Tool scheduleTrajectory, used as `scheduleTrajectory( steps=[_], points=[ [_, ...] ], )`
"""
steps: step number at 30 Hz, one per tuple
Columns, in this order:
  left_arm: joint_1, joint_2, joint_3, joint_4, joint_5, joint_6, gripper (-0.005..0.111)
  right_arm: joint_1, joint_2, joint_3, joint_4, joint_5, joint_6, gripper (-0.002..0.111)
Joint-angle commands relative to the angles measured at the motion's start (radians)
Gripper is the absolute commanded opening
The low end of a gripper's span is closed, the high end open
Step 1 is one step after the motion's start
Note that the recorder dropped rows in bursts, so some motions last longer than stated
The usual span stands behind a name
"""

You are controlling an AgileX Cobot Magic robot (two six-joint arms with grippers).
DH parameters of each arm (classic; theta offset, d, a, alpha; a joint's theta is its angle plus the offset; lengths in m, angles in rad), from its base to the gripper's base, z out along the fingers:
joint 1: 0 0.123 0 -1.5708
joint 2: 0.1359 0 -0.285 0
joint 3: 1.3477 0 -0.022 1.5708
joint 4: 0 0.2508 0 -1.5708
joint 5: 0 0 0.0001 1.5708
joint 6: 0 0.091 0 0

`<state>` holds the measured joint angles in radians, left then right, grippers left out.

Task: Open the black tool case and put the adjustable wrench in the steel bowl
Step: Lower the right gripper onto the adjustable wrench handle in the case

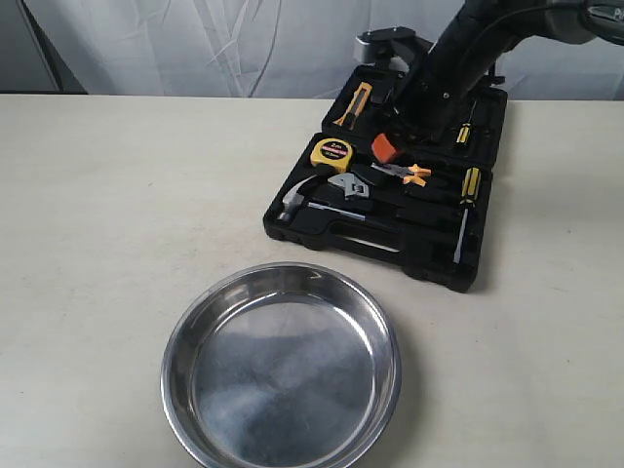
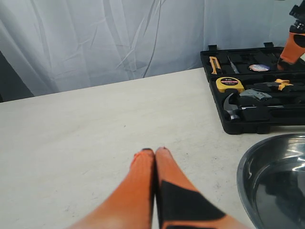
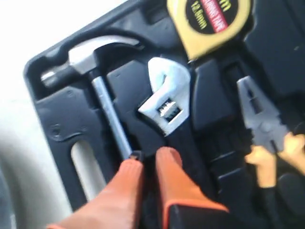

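The black tool case (image 1: pixel 285 230) lies open at the back right of the table, its tools bedded in the tray. The adjustable wrench (image 1: pixel 353 187) rests in its slot beside the hammer; its silver head (image 3: pixel 167 102) points away from my right gripper (image 3: pixel 148 160). That gripper (image 1: pixel 390 148) hovers just above the tray near the wrench's black handle, its orange fingers a narrow gap apart with nothing between them. The steel bowl (image 1: pixel 168 366) stands empty in front of the case. My left gripper (image 2: pixel 155 150) is shut and empty over bare table, left of the bowl (image 2: pixel 248 164).
A claw hammer (image 1: pixel 297 200), yellow tape measure (image 1: pixel 331 153), orange-handled pliers (image 1: pixel 409 174) and yellow-handled screwdrivers (image 1: pixel 470 185) fill the tray. The lid half lies flat behind, under the right arm. A white curtain hangs behind the table.
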<state>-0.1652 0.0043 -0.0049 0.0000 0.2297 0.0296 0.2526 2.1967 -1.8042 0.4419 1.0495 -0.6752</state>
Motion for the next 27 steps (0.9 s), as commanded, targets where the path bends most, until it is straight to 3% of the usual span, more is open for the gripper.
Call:
scheduleTrajectory(
  steps=[1, 3, 7, 27],
  points=[
    [-0.007, -0.004, 0.005, 0.000, -0.006, 0.000, 0.000, 0.042, -0.006, -0.005, -0.171, -0.062, -0.060, 0.042],
    [-0.007, -0.004, 0.005, 0.000, -0.006, 0.000, 0.000, 0.069, -0.003, -0.005, -0.277, -0.052, -0.084, 0.049],
    [-0.007, -0.004, 0.005, 0.000, -0.006, 0.000, 0.000, 0.109, 0.018, -0.005, -0.398, -0.065, -0.084, 0.045],
    [-0.007, -0.004, 0.005, 0.000, -0.006, 0.000, 0.000, 0.140, 0.161, -0.005, -0.459, -0.118, -0.084, 0.045]
  ],
)
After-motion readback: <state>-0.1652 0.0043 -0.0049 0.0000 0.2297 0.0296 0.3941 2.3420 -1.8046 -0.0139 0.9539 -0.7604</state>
